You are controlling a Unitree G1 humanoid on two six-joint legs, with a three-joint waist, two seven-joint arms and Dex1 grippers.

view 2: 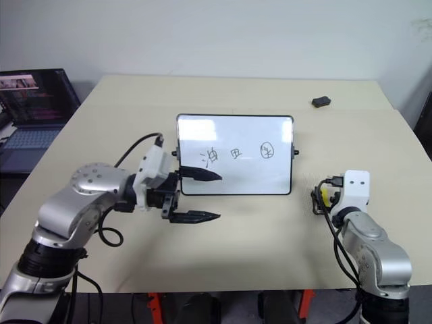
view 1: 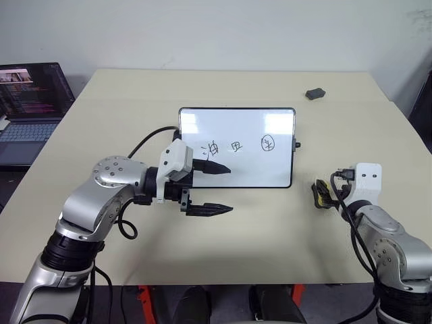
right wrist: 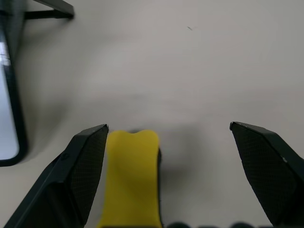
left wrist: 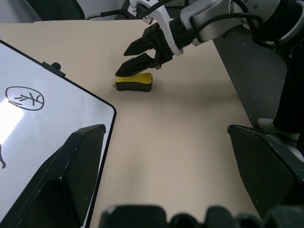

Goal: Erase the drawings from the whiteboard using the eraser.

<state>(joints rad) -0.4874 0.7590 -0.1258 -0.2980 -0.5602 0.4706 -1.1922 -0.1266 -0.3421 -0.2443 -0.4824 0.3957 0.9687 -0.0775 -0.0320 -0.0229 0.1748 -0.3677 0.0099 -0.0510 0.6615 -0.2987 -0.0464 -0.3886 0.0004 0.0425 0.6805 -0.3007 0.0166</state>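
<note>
While the eraser [left wrist: 133, 82] lies flat on the table [view 1: 270, 223] just off the whiteboard's [view 1: 256, 135] right short side, yellow top up, black base down, the right gripper [right wrist: 166, 137] sits right over it with fingers spread wide: eraser near the one finger [right wrist: 85, 161], big gap to the other, nothing clamped. Whiteboard stands on its stand mid-table; the drawings [view 1: 239, 145], three black scribbles in a row, last one circled, are all intact. Left gripper [view 1: 210, 187] hovers at the whiteboard's near-left corner, pointing across toward the eraser side, jaws apart and empty, upper finger [view 1: 212, 167] over the board's left portion just short of the first scribble, lower one over the table in front of the board. Small dark grey object [view 1: 315, 93] is well beyond the whiteboard's far-right corner. Laptop [view 1: 30, 101], open, sits off the table well left of the board.
</note>
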